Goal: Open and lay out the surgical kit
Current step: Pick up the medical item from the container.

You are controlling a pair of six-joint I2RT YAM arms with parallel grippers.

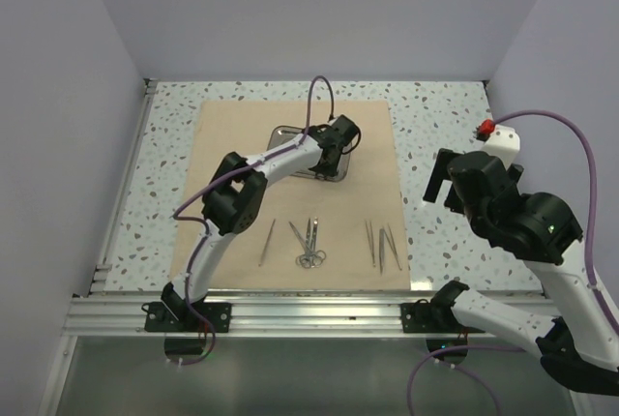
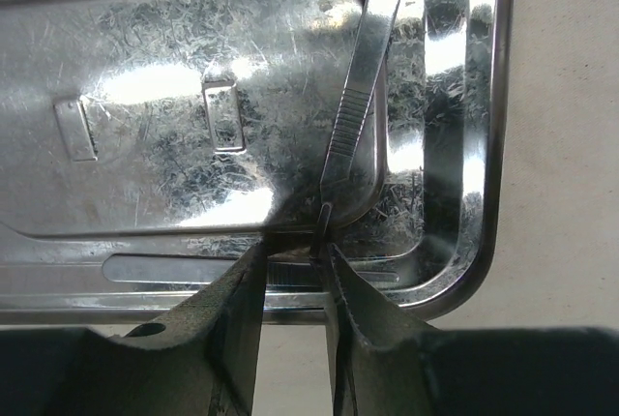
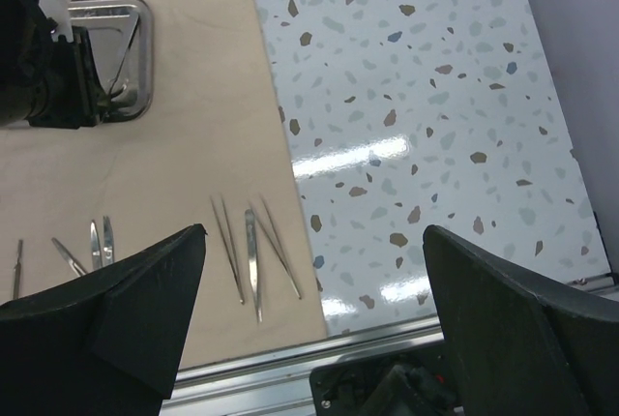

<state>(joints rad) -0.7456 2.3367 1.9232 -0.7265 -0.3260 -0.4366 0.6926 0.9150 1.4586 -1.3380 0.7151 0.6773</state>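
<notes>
The tan wrap sheet [image 1: 232, 145] lies flat and open on the table. The steel tray [image 1: 285, 135] stands at its back centre. My left gripper [image 1: 327, 160] reaches into the tray [image 2: 145, 97]; its jaws stand a narrow gap apart [image 2: 293, 261]. The end of a scalpel handle lies between the fingertips, close to the right finger. Along the sheet's front lie tweezers [image 1: 266, 242], scissors [image 1: 309, 242] and more tweezers [image 1: 380, 244]. My right gripper [image 3: 314, 232] is wide open and empty above the table top to the right of the sheet.
Speckled table top [image 1: 445, 126] surrounds the sheet. A red-and-white part of my right arm shows at the back right. An aluminium rail [image 1: 309, 305] runs along the near edge. Plain walls close in the left, back and right sides.
</notes>
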